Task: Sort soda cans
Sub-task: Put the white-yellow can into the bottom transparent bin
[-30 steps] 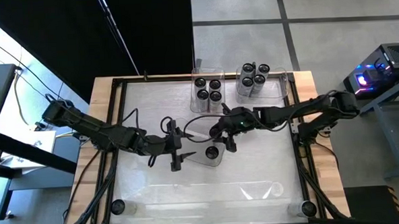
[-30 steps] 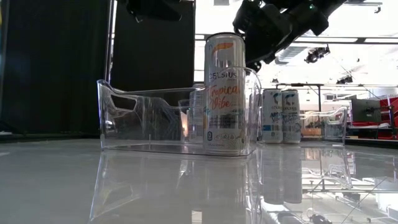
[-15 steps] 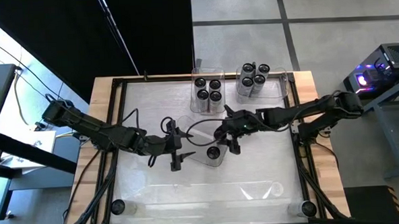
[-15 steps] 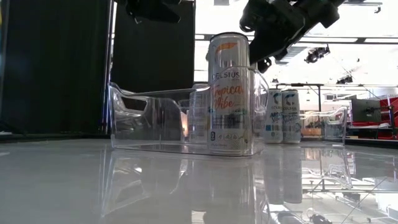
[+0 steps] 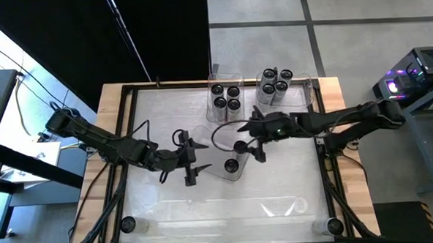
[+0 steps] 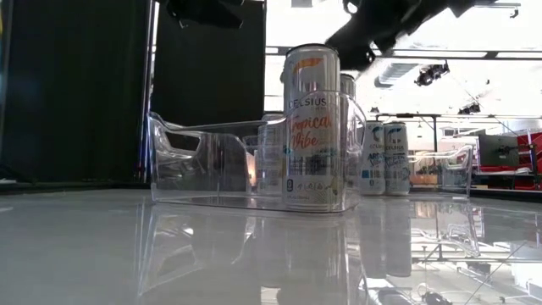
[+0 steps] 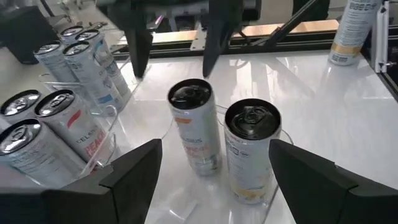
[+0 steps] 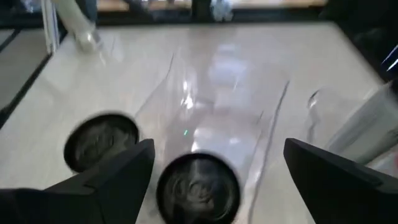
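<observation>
Right gripper (image 5: 256, 146) hangs with fingers spread, gripping nothing, over two soda cans (image 5: 240, 146) standing in the middle clear tray (image 5: 218, 135). Left gripper (image 5: 190, 161), also spread and empty, waits just left of that tray. Two far trays (image 5: 309, 95) hold four cans each, and two lone cans (image 5: 127, 225) stand at the table's near corners.

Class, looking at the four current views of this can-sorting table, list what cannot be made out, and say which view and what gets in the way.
- Low view: the right gripper is cut off by the top edge.
- High view: labels on the soda cans are too small to read.
- Right wrist view: blur hides the can tops' detail.
- Left wrist view: the corner can is cut off by the top edge.
</observation>
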{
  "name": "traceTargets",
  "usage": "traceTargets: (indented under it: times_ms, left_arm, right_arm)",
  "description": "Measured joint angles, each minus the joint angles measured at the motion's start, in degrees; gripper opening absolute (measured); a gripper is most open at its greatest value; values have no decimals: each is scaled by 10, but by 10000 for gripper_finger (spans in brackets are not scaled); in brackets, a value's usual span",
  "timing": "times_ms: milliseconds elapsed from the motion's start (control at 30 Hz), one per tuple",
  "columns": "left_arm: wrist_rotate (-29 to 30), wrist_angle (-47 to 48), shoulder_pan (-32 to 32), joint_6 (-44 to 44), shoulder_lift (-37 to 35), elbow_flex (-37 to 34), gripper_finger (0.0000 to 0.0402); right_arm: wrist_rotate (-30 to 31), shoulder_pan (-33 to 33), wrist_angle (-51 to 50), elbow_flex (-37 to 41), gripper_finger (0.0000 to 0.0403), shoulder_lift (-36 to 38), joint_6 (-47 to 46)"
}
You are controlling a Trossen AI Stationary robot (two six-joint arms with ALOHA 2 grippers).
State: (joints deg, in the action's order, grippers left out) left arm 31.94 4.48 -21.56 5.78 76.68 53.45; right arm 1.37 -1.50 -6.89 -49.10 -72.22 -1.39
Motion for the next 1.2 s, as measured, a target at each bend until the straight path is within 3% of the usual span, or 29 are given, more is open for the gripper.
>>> traceTargets:
  times_ms: [167, 433, 533, 700, 900, 1067, 1200]
  left_arm:
    - [14, 1, -2, -38, -18, 0, 289]
    - [173, 46, -20, -140, -60, 0, 289]
    - [199, 75, -16, -164, -73, 0, 289]
    - [152, 144, 30, -115, -116, -8, 289]
    - [127, 145, 53, -62, -196, -53, 289]
    - [85, 124, 21, 68, -246, -106, 289]
    - [93, 190, -33, 128, -249, -101, 286]
  right_arm:
    - [16, -3, 79, 0, 354, 19, 34]
    - [-3, -21, 325, 31, 355, -38, 155]
    - [-14, -13, 371, 31, 355, -68, 189]
    - [-21, 19, 424, 31, 355, -108, 230]
    - [-71, 69, 478, 31, 355, -137, 215]
    - [-161, 85, 532, 28, 355, -167, 163]
    - [-189, 74, 524, -1, 355, -187, 135]
